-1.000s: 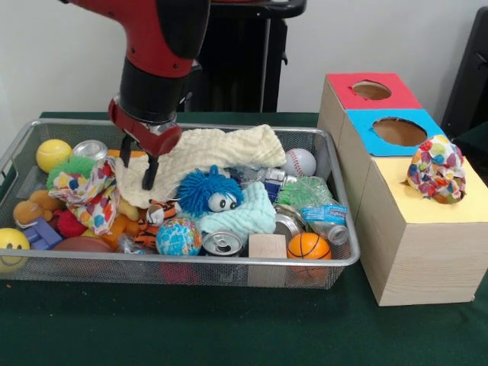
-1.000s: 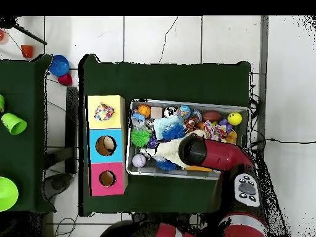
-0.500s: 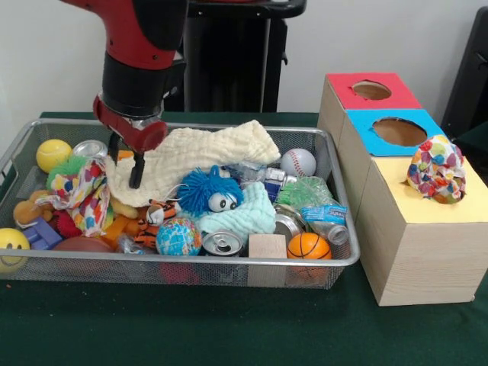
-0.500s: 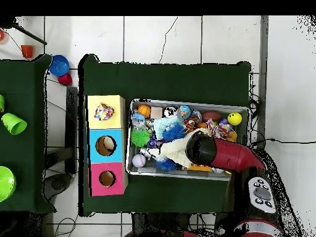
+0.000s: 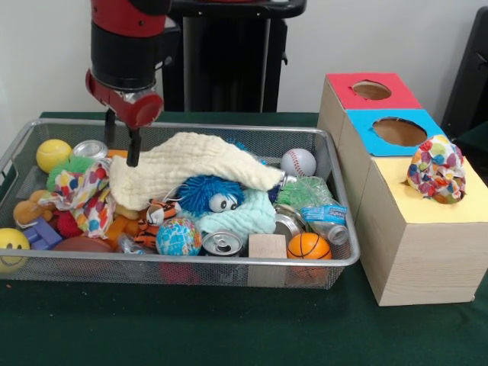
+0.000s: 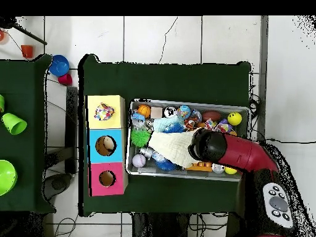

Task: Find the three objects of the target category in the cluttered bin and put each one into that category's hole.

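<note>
Green cloth covers the table. At upper left of the front view the gripper [image 5: 122,141] hangs with fingers apart, holding nothing, above the pale-yellow waffle cloth [image 5: 194,166] in the wire bin [image 5: 191,263]. One confetti cloth [image 5: 85,192] lies lower left; another [image 5: 436,169] sits on the yellow box top [image 5: 427,206] at right.

Hand [image 5: 122,151] higher, leftward — waffle cloth [image 5: 191,168] draped flatter.

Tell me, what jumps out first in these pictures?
The red and black arm, whose gripper hangs over the left part of the cluttered bin, by a big pale-yellow cloth draped over the toys. Beneath it peeks a fuzzy blue toy with eyes. To the right, a confetti-patterned cloth sits on the yellow-topped wooden box.
</note>
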Controlling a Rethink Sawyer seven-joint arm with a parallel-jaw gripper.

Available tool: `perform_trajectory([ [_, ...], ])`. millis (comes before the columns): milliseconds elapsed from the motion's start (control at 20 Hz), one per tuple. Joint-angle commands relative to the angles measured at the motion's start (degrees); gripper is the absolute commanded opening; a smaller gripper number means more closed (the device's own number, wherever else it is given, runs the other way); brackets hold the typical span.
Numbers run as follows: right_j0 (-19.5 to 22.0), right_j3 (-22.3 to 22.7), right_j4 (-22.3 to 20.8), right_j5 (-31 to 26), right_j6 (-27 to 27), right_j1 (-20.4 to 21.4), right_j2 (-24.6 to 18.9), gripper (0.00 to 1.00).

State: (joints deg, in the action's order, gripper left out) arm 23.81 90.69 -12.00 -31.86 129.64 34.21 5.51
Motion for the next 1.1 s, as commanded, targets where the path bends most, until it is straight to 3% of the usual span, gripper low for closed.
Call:
perform_trajectory([
  [50, 1.8, 2.7, -0.6, -5.9, -6.9, 2.6, -7.3, 1.0],
  [600, 3.2, 0.9, -6.5, 2.2, -6.7, -1.9, -6.4, 1.0],
  [800, 5.3, -2.1, -8.7, 4.0, -8.5, -5.0, -8.1, 1.0],
  [1100, 6.2, -3.6, -11.0, 6.2, -6.8, -7.3, -9.0, 1.0],
])
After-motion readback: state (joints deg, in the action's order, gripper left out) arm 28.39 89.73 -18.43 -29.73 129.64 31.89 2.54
